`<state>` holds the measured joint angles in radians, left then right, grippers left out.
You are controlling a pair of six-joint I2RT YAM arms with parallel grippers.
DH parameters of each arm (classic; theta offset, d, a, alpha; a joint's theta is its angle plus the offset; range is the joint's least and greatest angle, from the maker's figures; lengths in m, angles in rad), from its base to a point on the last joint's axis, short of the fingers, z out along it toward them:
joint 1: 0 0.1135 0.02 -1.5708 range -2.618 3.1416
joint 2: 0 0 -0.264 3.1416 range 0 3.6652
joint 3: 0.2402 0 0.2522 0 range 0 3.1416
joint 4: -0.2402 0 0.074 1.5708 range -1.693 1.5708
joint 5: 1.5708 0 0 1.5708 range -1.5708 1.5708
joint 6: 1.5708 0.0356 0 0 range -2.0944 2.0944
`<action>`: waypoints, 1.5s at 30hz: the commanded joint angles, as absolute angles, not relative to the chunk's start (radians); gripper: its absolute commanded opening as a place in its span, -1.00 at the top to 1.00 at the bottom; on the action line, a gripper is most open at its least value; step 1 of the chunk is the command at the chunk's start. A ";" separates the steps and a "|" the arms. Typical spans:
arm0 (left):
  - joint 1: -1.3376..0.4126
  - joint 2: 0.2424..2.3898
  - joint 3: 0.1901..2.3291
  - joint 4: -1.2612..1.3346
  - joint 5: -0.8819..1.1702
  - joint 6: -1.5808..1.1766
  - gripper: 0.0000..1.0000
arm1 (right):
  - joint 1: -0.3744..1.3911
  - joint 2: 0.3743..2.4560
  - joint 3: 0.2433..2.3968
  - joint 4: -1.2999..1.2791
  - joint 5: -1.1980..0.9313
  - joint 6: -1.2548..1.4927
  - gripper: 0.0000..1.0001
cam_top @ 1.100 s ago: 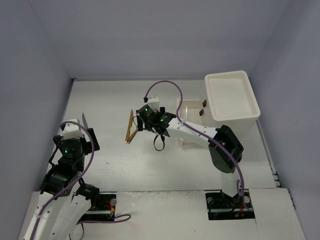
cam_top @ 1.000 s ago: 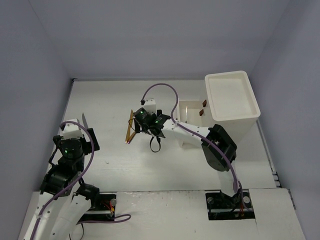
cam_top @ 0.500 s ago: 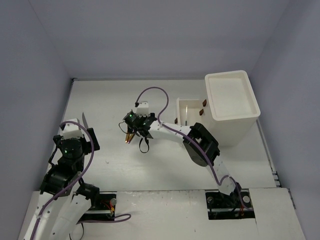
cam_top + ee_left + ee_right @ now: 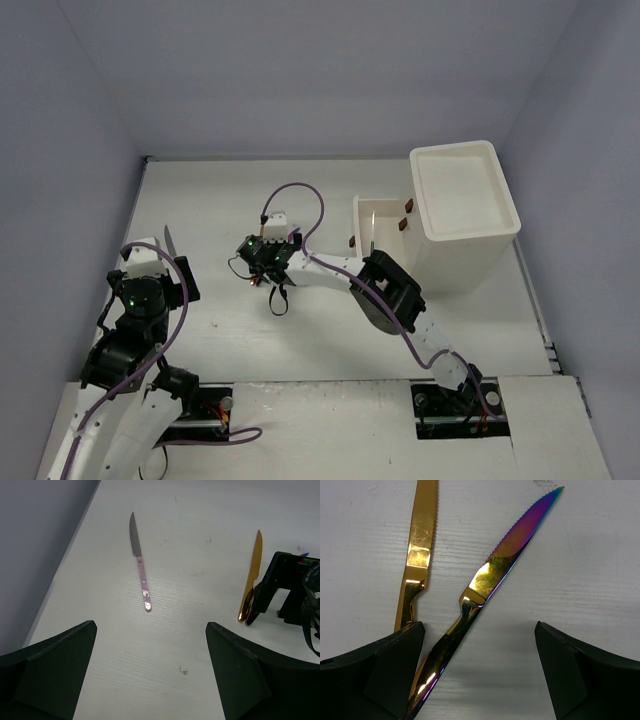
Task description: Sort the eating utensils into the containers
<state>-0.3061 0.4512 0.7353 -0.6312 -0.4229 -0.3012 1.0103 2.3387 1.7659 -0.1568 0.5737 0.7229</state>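
Observation:
Two knives lie side by side on the table under my right gripper [image 4: 477,676]: a gold knife [image 4: 420,545] and an iridescent knife [image 4: 506,547]. That gripper is open. The iridescent handle runs between its fingers, close to the left finger [image 4: 375,675], and the gold handle passes behind that finger. From above, the right gripper [image 4: 261,266] covers both knives. A purple-pink knife [image 4: 141,574] lies ahead of my open left gripper [image 4: 152,680], which holds nothing. The gold knife [image 4: 251,575] also shows in the left wrist view. The white drawer unit [image 4: 466,205] stands at the right with one drawer [image 4: 384,214] pulled out.
A slim utensil [image 4: 371,230] lies in the open drawer. The grey side wall [image 4: 45,525] runs close along the left of the purple-pink knife. The right arm [image 4: 390,295] stretches across the table's middle. A purple cable [image 4: 300,200] loops above the right wrist.
The right arm has swung left and toward the near side, bringing its gripper down over the two knives' handles, with its jaws a little wider. The left arm has not moved.

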 commanded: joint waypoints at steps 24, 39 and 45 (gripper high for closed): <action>-0.298 0.459 0.736 -0.581 -0.416 -0.318 -0.78 | 0.989 1.941 1.267 -0.160 0.285 0.429 -0.57; -0.298 0.457 0.733 -0.581 -0.417 -0.321 -0.78 | 0.921 2.105 1.429 -0.164 0.125 0.377 0.01; -0.298 0.455 0.735 -0.581 -0.418 -0.321 -0.78 | 0.910 2.157 1.467 -0.167 0.117 0.377 0.19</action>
